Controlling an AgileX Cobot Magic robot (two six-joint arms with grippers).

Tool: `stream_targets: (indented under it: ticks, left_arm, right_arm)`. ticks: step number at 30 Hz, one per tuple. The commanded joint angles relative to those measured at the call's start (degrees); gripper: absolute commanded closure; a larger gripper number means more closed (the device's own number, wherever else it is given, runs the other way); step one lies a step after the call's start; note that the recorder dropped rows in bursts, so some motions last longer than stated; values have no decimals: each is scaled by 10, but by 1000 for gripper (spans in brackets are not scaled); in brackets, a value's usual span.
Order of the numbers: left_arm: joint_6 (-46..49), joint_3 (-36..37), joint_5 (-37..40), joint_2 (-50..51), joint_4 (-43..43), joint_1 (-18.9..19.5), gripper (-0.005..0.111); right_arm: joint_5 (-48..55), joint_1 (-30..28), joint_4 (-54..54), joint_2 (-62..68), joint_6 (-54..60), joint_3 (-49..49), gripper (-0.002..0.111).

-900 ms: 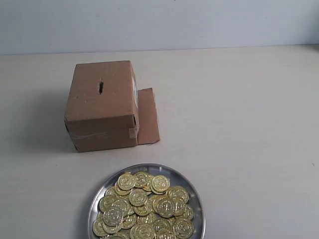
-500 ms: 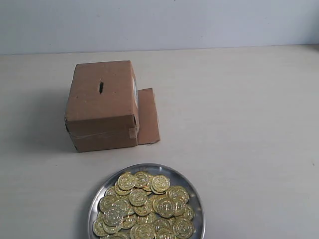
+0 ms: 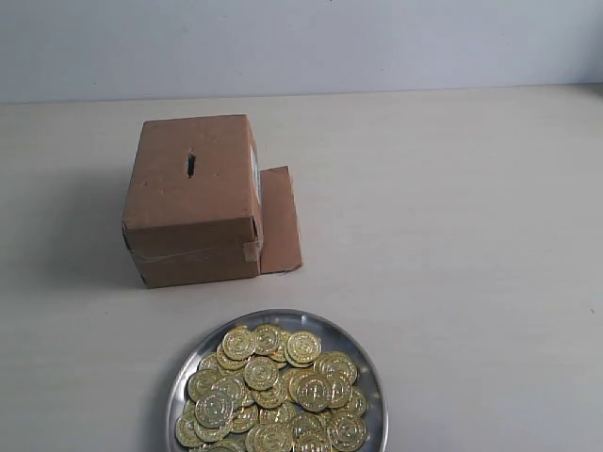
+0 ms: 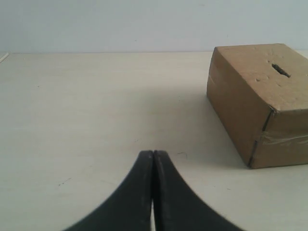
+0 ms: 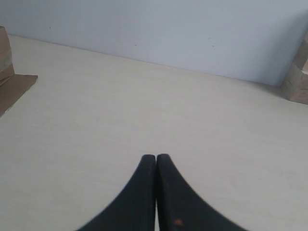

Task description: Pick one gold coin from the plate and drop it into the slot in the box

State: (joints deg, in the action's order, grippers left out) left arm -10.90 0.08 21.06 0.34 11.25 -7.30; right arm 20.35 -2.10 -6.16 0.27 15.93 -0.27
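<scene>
The pale beige tabletop (image 3: 452, 235) carries everything, with bare room around the task's things, so either arm could come in. The brown cardboard cube of a box (image 3: 193, 202) stands on the left of the exterior view, slotted face up so a coin can fall in by its own weight. Its loose brown side flap (image 3: 280, 221) splays out beside it. The round shallow silver metal plate (image 3: 325, 326) sits in front of the box and apart from it, its raised rim keeping the heap in. The black left gripper (image 4: 153, 155) and the black right gripper (image 5: 156, 158) both have their jaws pressed together on nothing, over bare table, and neither is at the plate. The heap of gold coins (image 3: 268, 391) fills the plate, none taken yet. The short narrow dark slot (image 3: 190, 165) in the box top is unobstructed.
</scene>
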Motion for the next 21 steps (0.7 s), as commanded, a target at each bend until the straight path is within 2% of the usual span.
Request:
stream_targets:
  ticks: [1,21]
  left_arm:
    - [0,-1,-7,-3,-4,-3,107]
    - [0,-1,-7,-3,2,-3,107]
  right_arm:
    - [-2,1,0,-3,3,3,108]
    - [-2,1,0,-3,3,3,108]
